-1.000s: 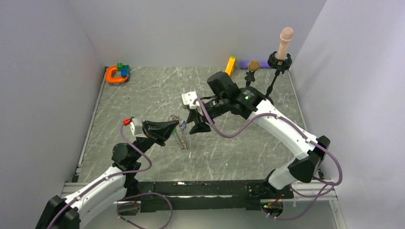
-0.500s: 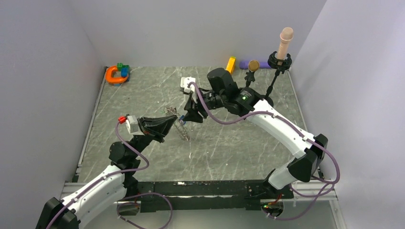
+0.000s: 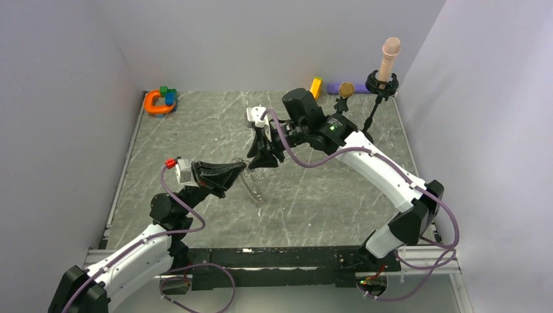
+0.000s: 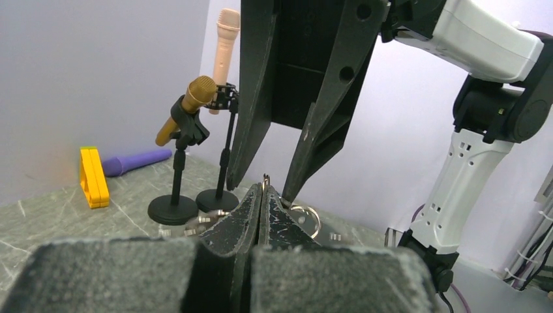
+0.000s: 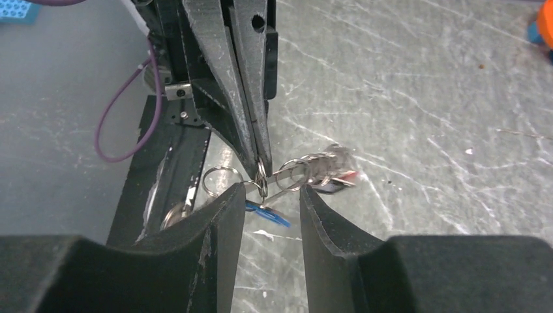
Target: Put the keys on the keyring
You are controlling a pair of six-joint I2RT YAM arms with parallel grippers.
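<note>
- Left fingers (image 5: 240, 124) are shut tight on the keyring (image 3: 254, 189), held above the surface (image 3: 326, 195).
- Right fingers (image 5: 209, 235) stand partly open around that pinch.
- A blue key (image 5: 269, 215) is just beside.

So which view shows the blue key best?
The right wrist view: the blue key shows sharply inside the open right tool, below the small ring the left tool pinches. The top view makes it too small to find; the left wrist view misses it.
</note>
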